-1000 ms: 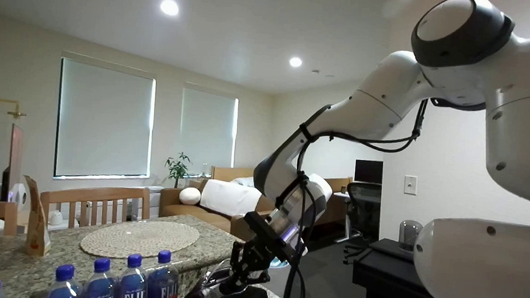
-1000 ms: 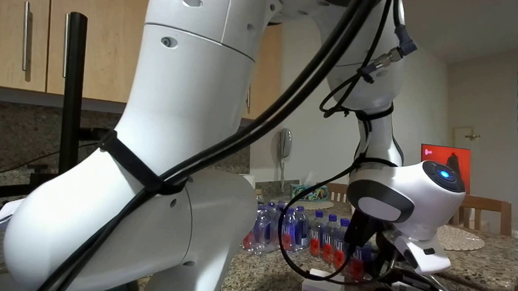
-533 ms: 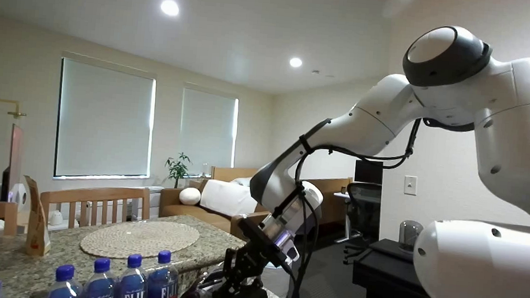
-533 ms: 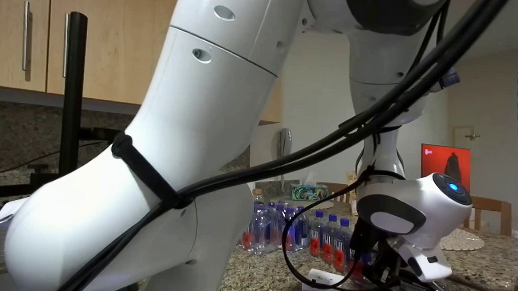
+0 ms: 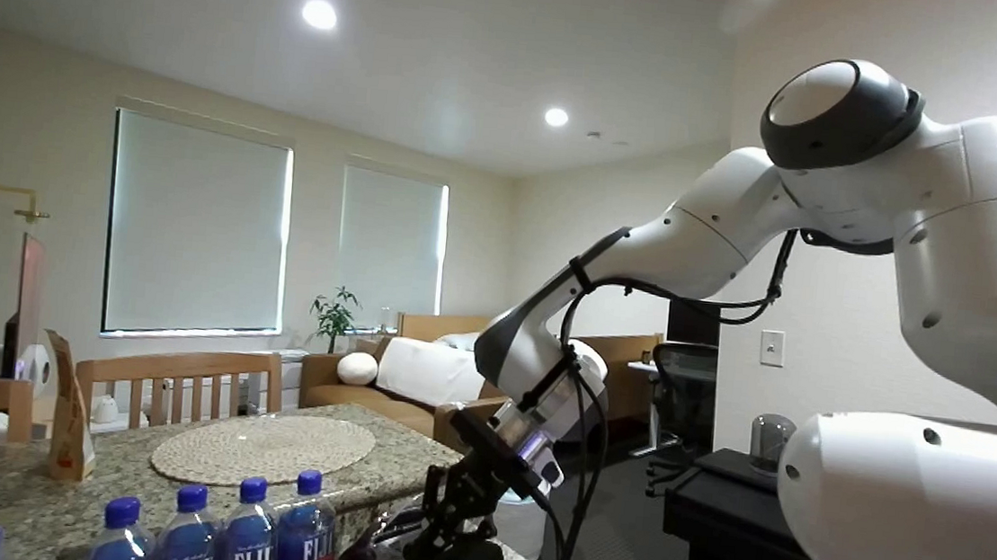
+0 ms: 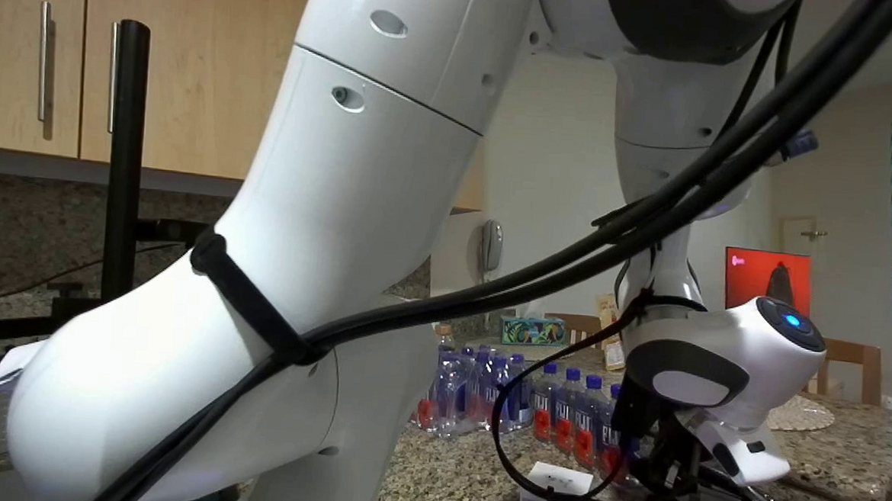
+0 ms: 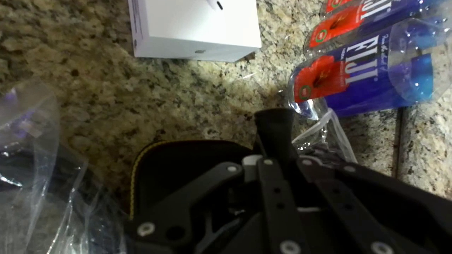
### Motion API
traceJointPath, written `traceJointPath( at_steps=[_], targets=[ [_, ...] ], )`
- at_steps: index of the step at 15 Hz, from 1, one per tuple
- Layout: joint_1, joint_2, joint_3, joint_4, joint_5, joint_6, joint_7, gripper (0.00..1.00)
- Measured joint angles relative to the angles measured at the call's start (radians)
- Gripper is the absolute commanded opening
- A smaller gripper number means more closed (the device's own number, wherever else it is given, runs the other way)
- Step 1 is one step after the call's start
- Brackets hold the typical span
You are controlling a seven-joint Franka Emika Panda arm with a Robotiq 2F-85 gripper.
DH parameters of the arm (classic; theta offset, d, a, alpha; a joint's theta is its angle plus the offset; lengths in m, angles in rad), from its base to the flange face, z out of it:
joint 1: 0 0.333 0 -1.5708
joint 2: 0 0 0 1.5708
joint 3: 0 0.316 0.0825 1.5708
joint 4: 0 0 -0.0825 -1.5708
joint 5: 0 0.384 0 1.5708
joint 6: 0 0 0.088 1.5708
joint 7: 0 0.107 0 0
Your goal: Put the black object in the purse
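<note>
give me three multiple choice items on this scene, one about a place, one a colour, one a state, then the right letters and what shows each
1. Where is the white rectangular cardboard box?
A: on the brown sofa
B: on the speckled granite counter
C: on the round woven mat

2. What colour is the edging of the black round-cornered item in the wrist view?
A: red
B: green
C: yellow

3. How are the clear plastic FIJI bottles placed?
A: standing upright
B: lying flat
C: upside down

1 B, the wrist view shows it resting there.
2 C, a yellow line follows its curved edge.
3 A, their blue caps are uppermost in both exterior views.
</note>
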Motion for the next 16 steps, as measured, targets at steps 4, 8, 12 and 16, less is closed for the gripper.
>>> traceJointPath(
  at_steps=[4, 8, 12, 16],
  targets=[
    [-0.003, -0.016, -0.022, 0.038, -0.087, -0.001, 0.051, 0.06],
    [0.013, -0.021, -0.056, 0.091, -0.176, -0.020, 0.123, 0.06],
    [0.112, -0.075, -0.172, 0.173, -0.277, -0.080, 0.214, 0.06],
    [0.191, -0.150, -0.231, 0.252, -0.318, -0.086, 0.254, 0.32]
  ],
)
